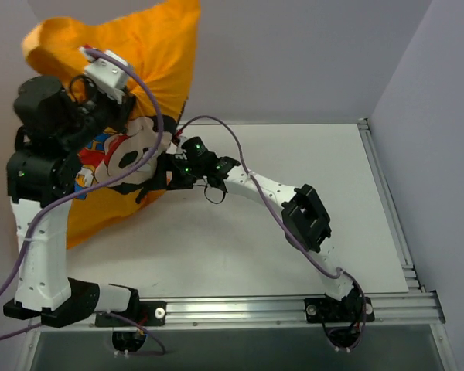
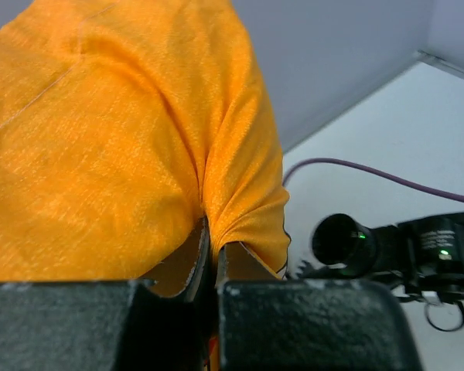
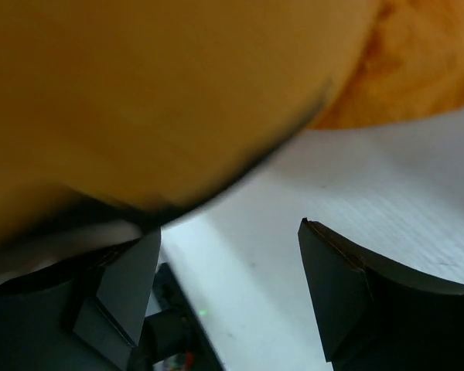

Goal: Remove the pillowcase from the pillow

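Top external view: the left arm holds the pillowcase high over the tabletop's left side!
Left gripper jaws are pinched tight on a fold of orange fabric. Right gripper jaws gape wide beside the Mickey print, gripping nothing, with bare tabletop between them. A purple cable loops close by the cloth, and the left arm's bulk blocks part of the print.

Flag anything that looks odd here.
The pillowcase hangs bunched over the left of the table, pinched by the left gripper. The right gripper gapes open at its edge, holding nothing. A purple cable drapes across the print.
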